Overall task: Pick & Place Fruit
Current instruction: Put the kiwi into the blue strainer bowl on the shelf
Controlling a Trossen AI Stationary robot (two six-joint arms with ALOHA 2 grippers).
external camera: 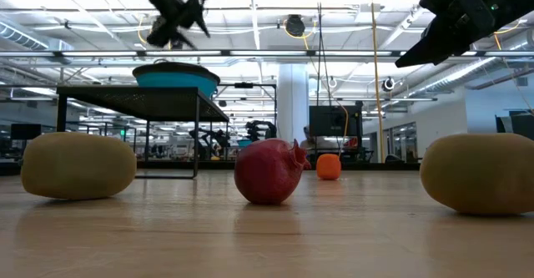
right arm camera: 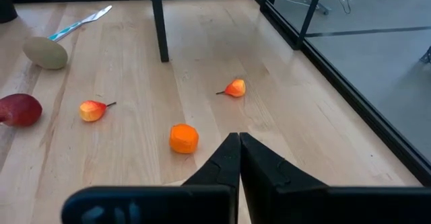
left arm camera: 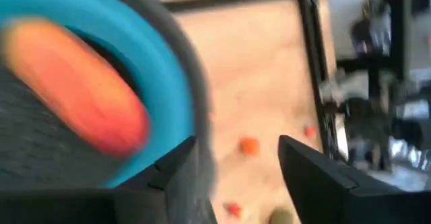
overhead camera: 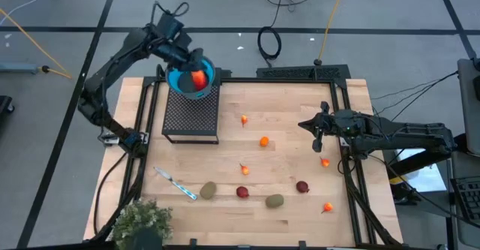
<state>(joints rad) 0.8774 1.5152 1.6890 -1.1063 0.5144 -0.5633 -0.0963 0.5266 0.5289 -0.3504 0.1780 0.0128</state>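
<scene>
Because dropped into blue bowl point(overhead camera: 190, 80): long red-orange fruit point(overhead camera: 199, 78); left gripper point(overhead camera: 189, 58) spread, empty; right gripper point(overhead camera: 318, 136) pressed together, waiting.

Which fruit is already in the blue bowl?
The long red-orange piece lies in the blue bowl on the black stand; every other fruit sits on the wooden table.
</scene>
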